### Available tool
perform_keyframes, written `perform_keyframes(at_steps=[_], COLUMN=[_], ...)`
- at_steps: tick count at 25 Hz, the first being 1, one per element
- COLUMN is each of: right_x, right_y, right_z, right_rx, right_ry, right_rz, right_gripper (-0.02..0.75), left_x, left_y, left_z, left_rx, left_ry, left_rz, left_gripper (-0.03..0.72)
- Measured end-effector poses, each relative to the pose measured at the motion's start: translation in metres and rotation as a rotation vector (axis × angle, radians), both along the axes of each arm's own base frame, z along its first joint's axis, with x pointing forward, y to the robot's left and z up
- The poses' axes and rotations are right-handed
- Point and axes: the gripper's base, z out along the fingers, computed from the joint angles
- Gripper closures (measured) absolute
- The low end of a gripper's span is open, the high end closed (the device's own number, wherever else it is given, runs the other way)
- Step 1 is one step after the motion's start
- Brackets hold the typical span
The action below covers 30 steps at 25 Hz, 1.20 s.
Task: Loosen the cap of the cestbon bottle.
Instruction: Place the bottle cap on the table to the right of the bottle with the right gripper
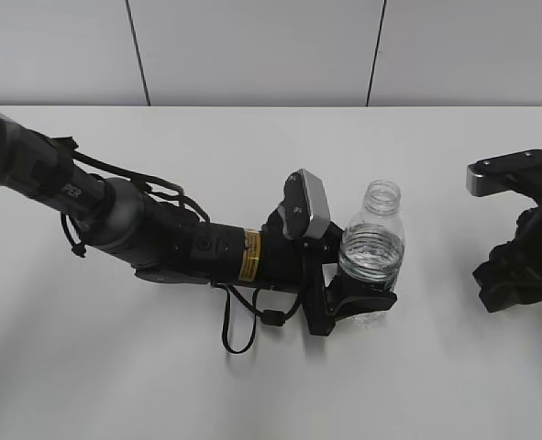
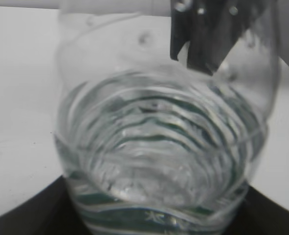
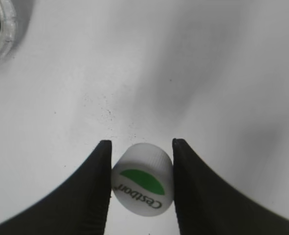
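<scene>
The bottle [image 1: 372, 252] stands upright on the white counter [image 1: 252, 385], a little to the 3 o'clock side of centre in the exterior view. Its neck is open at the top, with no cap on it. The left tool [image 1: 358, 302] is closed on the bottle's lower body, its black fingers wrapped around the base from the 9 o'clock side. In the left wrist view the bottle [image 2: 159, 147] fills nearly the whole picture, clear and ribbed with water inside and a green band low down; the picture is blurred, so the exact contact of the fingers is hard to tell there.

The right tool [image 3: 141, 183] holds the cap [image 3: 142, 179] between its two black fingers [image 3: 93, 196], both pressed against the cap's ribbed side. The cap is white with a green half-circle and lettering on its top. The right tool [image 1: 518, 257] sits at the 3 o'clock edge of the exterior view, well apart from the bottle.
</scene>
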Motion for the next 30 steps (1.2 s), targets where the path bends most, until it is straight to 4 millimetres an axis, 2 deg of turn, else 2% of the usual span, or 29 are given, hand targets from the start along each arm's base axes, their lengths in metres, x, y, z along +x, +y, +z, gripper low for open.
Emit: perform_keyframes(at_steps=[10,19,21,26,30], right_x=[0.008,0.01,0.01,0.011,0.011], right_y=[0.0,0.0,0.0,0.0,0.0], right_z=[-0.032,-0.047,-0.047,-0.047,-0.047], right_rx=[-0.015,-0.022,-0.022,-0.022,-0.022], right_ry=[0.057,0.082,0.083,0.081,0.081], right_rz=[-0.019,-0.026,-0.026,-0.027,-0.028], right_gripper=[0.447,0.445,0.426,0.323,0.283], left_x=[0.0,0.0,0.0,0.0,0.0], left_y=[0.0,0.0,0.0,0.0,0.0], left_z=[0.0,0.0,0.0,0.0,0.0], left_rx=[-0.001,-0.001,-0.001,-0.001,-0.001], left_ry=[0.0,0.0,0.0,0.0,0.0], left_rz=[0.0,0.0,0.0,0.0,0.0], left_gripper=[0.185,0.185,0.185,0.185,0.185])
